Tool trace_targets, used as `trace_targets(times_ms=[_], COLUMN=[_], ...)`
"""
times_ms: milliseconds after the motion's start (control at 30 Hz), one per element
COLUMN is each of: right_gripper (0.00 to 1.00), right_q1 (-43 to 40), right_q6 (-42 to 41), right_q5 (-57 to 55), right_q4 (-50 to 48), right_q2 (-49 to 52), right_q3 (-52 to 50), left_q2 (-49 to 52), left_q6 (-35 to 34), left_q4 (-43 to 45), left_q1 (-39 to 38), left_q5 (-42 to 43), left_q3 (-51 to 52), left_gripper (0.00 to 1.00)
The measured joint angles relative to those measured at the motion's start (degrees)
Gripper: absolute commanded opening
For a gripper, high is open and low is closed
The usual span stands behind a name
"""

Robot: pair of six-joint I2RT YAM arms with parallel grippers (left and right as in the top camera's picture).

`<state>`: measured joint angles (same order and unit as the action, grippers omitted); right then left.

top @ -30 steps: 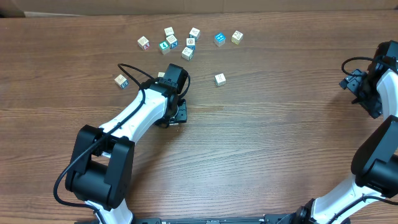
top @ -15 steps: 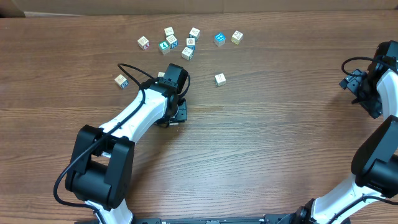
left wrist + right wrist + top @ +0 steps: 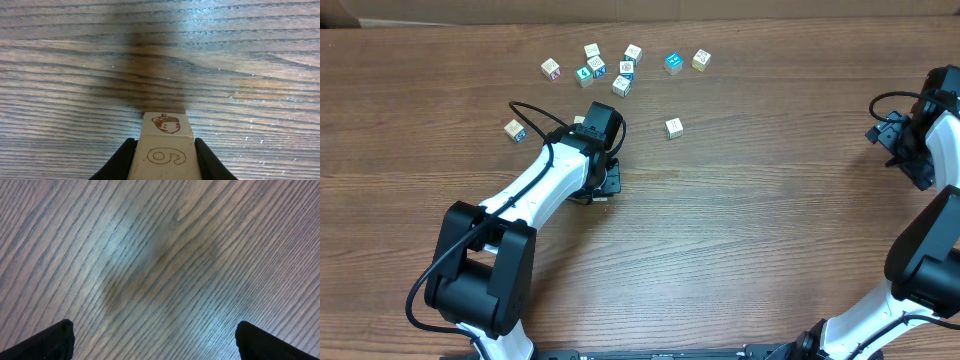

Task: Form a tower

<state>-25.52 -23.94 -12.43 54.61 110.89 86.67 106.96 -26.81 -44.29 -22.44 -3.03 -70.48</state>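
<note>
one cube, acorn face pointing forward, pinched in left hand.

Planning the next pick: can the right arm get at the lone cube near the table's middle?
Probably yes: only bare table lies between the right gripper and the lone cube, and its jaws stand open and empty.

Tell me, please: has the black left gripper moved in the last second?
No. Overhead, the left gripper sits where it was relative to the lone pale wooden cube, holding an acorn-printed cube.
</note>
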Motion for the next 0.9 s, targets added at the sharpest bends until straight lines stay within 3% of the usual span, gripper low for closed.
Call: trace_targets(times_ms=[433,567,833,900], right_gripper=[1.0,1.0,1.0,1.0], right_q1=[0.0,0.0,0.0,0.0], right_q6=[0.0,0.0,0.0,0.0], right_q5=[0.0,0.0,0.0,0.0], right_q4=[0.0,0.0,0.0,0.0], right_q2=[0.0,0.0,0.0,0.0], right_q3=[0.0,0.0,0.0,0.0], left_q2=[0.0,0.0,0.0,0.0], left_q6=[0.0,0.0,0.0,0.0], left_q4=[0.0,0.0,0.0,0.0], left_q1=[0.0,0.0,0.0,0.0], left_q5=[0.0,0.0,0.0,0.0], left_q3=[0.0,0.0,0.0,0.0], left_gripper=[0.27,0.32,0.59,0.74])
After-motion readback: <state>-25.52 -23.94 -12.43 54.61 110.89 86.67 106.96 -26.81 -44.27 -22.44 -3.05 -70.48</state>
